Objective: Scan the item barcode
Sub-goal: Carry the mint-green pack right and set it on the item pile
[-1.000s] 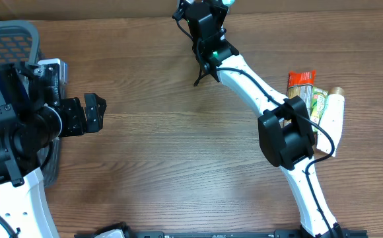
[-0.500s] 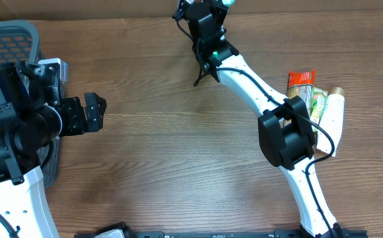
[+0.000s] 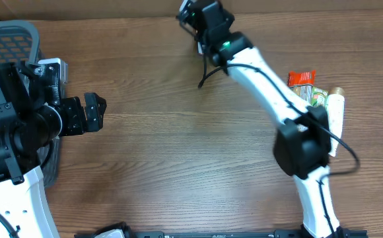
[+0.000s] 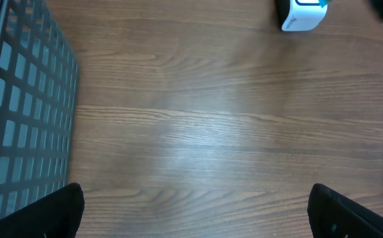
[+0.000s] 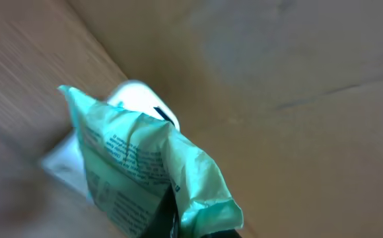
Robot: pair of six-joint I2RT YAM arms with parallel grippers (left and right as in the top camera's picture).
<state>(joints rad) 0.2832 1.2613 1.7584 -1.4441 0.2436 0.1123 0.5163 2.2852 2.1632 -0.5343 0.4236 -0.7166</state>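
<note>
Green pouch [image 5: 145,165], clamped crumpled in our right hand [image 3: 190,13] near the white scanner [image 5: 135,99]: we fear creases may hide its barcode; left hand [image 4: 198,215] stands apart, empty.

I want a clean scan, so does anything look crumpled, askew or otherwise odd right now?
Yes: the green packet, right in front of the white scanner, is crumpled and folded over at its top, so its print is creased and may read poorly. Nothing else stands out.
</note>
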